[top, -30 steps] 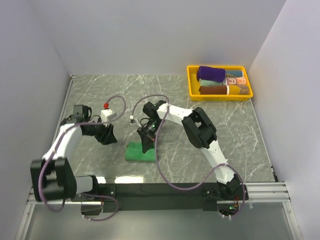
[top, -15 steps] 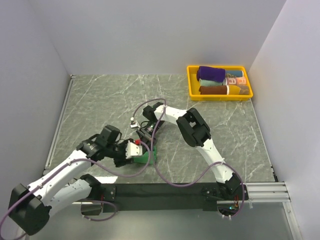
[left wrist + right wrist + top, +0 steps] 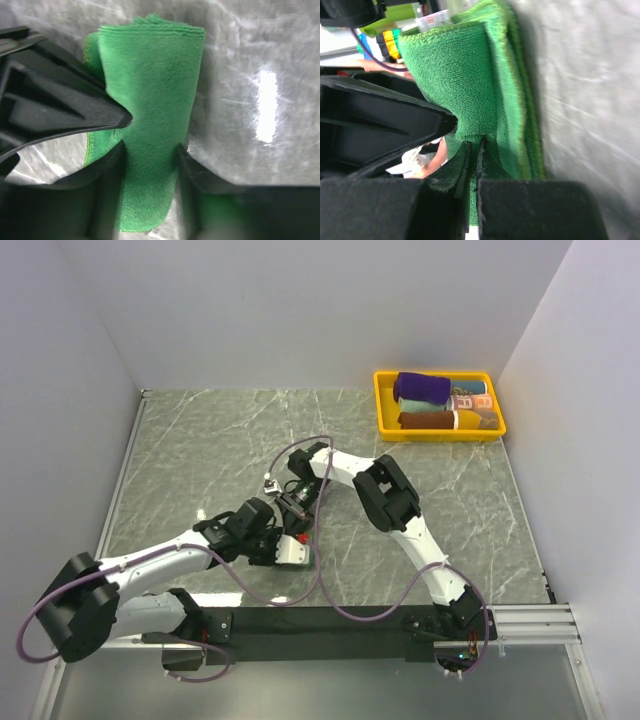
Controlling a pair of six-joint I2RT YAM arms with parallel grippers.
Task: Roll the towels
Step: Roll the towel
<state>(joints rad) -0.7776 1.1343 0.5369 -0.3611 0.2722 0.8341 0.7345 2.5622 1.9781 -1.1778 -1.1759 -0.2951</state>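
The left end effector (image 3: 152, 156) reaches in from 8 o'clock. Its matte black fingers press on either side of the green towel (image 3: 150, 90), which narrows where they squeeze it, so it is grasping the towel. The towel is plush, short-looped terry folded into a thick layered band. It lies on the glossy, grey marble-patterned counter (image 3: 200, 440) near 6 o'clock, mostly hidden under both arms in the top view. The right end effector (image 3: 475, 150) meets the towel from its 1 o'clock side, clenched with a thin fold of the green pile nipped between its fingers. At 2 o'clock on the counter sits a rectangular yellow tray (image 3: 440, 436) of hard plastic. Inside it, a rolled purple towel (image 3: 420, 388) lies at 10 o'clock, a brown roll (image 3: 425, 421) at 7 o'clock and a pale patterned roll (image 3: 470, 398) at 2 o'clock.
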